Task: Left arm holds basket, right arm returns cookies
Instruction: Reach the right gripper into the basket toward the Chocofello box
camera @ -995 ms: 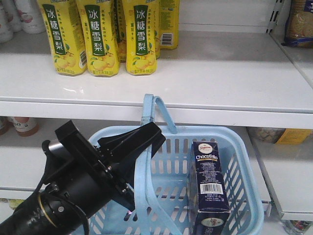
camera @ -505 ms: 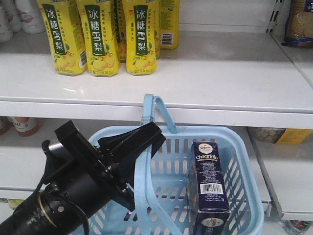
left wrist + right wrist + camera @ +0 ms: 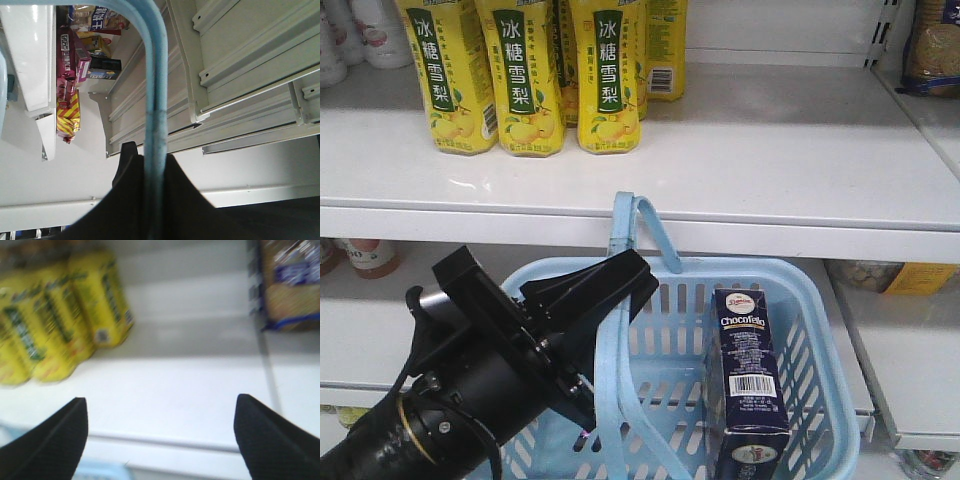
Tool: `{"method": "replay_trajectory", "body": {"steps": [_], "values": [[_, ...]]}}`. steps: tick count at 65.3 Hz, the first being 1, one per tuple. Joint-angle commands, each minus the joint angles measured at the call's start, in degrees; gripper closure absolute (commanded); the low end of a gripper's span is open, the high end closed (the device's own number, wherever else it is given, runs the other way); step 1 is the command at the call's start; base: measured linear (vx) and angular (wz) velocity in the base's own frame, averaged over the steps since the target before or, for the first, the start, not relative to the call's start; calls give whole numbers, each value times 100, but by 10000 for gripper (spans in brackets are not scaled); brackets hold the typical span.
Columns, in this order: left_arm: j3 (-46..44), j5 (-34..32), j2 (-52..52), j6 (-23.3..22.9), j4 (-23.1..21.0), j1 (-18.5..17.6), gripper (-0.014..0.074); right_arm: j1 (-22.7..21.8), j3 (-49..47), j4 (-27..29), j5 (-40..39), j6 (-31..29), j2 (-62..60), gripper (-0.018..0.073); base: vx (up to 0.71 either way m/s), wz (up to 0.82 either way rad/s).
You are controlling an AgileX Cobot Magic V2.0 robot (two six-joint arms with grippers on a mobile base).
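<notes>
The light blue basket (image 3: 820,330) hangs in front of the shelves, held up by one hoop handle (image 3: 610,340). My left gripper (image 3: 615,290) is shut on that handle; in the left wrist view the blue handle (image 3: 154,100) runs between the black fingers (image 3: 131,170) of that gripper (image 3: 152,160). The dark navy cookies box (image 3: 750,370) stands upright inside the basket at its right side, untouched. In the blurred right wrist view my right gripper (image 3: 160,407) is open and empty, facing the white shelf (image 3: 170,385). The front view does not show the right arm.
Yellow drink bottles (image 3: 525,75) stand at the left of the upper white shelf (image 3: 770,150), whose right part is bare. Packaged snacks (image 3: 932,45) sit at the far right. Lower shelves (image 3: 910,350) lie behind and beside the basket.
</notes>
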Motion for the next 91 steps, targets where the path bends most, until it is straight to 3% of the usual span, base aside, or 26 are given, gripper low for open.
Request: {"method": "replay_trajectory", "body": {"steps": [1, 24, 43, 57, 91], "values": [[-164, -817, -178, 44, -211, 10, 599, 434, -190, 70, -111, 195, 234, 0, 0, 0], [-164, -817, -178, 44, -211, 10, 599, 2150, -517, 54, 1050, 1792, 1199, 0, 0, 0], [-164, -817, -178, 44, -211, 10, 599, 2867, -1351, -365, 2340, 2371, 2259, 0, 0, 0], [-164, -817, -178, 44, -211, 10, 599, 3164, -1813, -832, 2903, 2473, 2802, 0, 0, 0], [-164, -817, -178, 44, -211, 10, 599, 3170, -1872, -1035, 3058, 2726, 3393, 0, 0, 0]]}}
